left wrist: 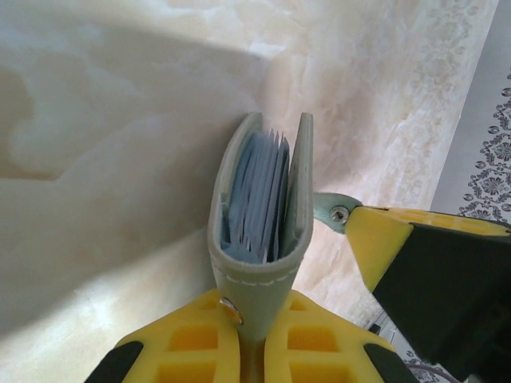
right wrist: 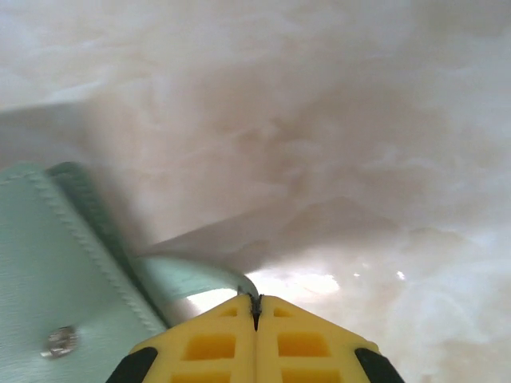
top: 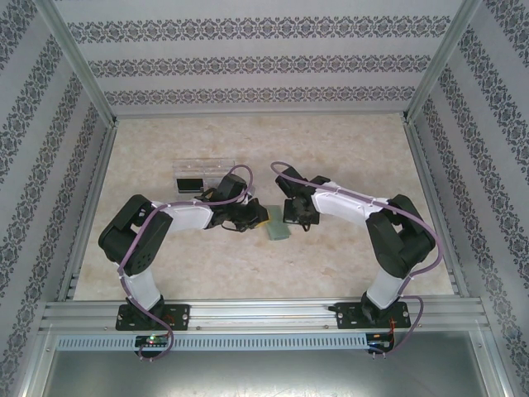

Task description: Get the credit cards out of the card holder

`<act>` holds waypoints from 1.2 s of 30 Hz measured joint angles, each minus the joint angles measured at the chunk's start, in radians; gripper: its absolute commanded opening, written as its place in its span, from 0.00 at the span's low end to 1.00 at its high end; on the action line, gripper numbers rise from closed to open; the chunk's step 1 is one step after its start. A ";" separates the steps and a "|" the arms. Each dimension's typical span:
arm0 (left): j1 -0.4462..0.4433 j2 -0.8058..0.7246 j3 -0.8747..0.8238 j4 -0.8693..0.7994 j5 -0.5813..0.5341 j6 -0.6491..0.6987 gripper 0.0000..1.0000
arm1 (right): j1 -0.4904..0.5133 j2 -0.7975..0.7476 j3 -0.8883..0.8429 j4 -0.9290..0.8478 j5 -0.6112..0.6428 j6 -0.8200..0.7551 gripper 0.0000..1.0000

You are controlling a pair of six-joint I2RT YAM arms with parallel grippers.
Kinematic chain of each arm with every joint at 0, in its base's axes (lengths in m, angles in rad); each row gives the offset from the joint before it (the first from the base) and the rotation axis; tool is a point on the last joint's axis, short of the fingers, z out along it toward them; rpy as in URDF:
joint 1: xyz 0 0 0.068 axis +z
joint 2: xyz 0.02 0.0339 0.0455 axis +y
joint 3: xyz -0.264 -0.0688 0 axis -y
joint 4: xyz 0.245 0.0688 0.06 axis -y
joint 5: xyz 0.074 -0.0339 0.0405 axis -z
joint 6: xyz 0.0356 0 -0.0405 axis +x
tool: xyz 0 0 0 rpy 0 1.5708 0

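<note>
The pale green card holder [left wrist: 257, 283] stands on edge, slightly spread, and my left gripper [left wrist: 251, 311] is shut on its folded spine. Thin pale blue edges [left wrist: 259, 195] show between its covers; whether they are credit cards or pocket layers I cannot tell. The closing tab [right wrist: 196, 275] curves from the holder [right wrist: 48, 255] into my right gripper [right wrist: 256, 302], which is shut on the tab's tip. Seen from above, the holder [top: 277, 227] sits mid-table between the left gripper [top: 252, 219] and the right gripper [top: 291, 217].
A clear plastic tray [top: 202, 169] stands behind the left arm with a dark flat rectangle [top: 190, 183] in it. Patterned walls with metal rails enclose the marbled table [top: 347, 157] on three sides.
</note>
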 measured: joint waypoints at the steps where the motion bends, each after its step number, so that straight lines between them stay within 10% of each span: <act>1: 0.000 0.000 0.000 0.000 0.000 0.000 0.00 | 0.001 0.002 0.000 -0.007 0.006 0.001 0.00; 4: 0.000 0.000 0.000 0.000 0.001 0.000 0.05 | 0.006 -0.002 -0.008 -0.001 0.013 0.000 0.00; 8: 0.000 0.000 0.000 -0.010 -0.002 0.009 0.46 | 0.002 -0.028 -0.033 0.034 -0.019 -0.012 0.23; 13: 0.005 -0.008 0.002 -0.058 -0.025 0.026 0.65 | -0.004 -0.038 -0.034 0.083 -0.101 -0.055 0.26; 23: 0.064 -0.102 0.002 -0.122 -0.080 0.060 0.87 | -0.006 -0.007 -0.032 0.100 -0.152 -0.109 0.00; 36: 0.155 -0.213 0.002 -0.245 -0.156 0.119 0.99 | -0.010 -0.180 0.016 0.057 -0.187 -0.214 0.00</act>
